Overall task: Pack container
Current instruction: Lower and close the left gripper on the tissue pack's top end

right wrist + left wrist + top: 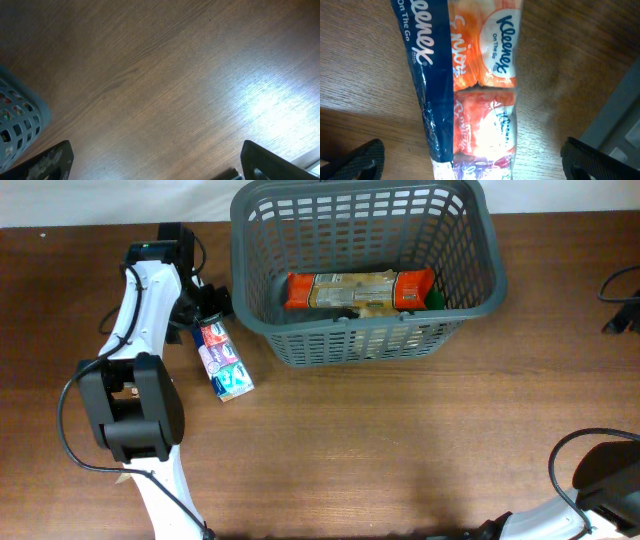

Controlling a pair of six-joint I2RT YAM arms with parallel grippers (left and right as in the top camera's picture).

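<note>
Overhead: one container (330,345), one tissue pack (222,360) at left gripper (209,312).

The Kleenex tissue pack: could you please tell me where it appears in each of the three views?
Overhead: the Kleenex pack lies just left of the basket.
Left wrist: it fills the middle of the picture.
Right wrist: not in it.
Shared landmark: the basket, at the right wrist picture's left edge.

Tissue pack (222,358) on table (400,450), left of the container (340,345) — packet (360,290) inside, perhaps two.
</note>
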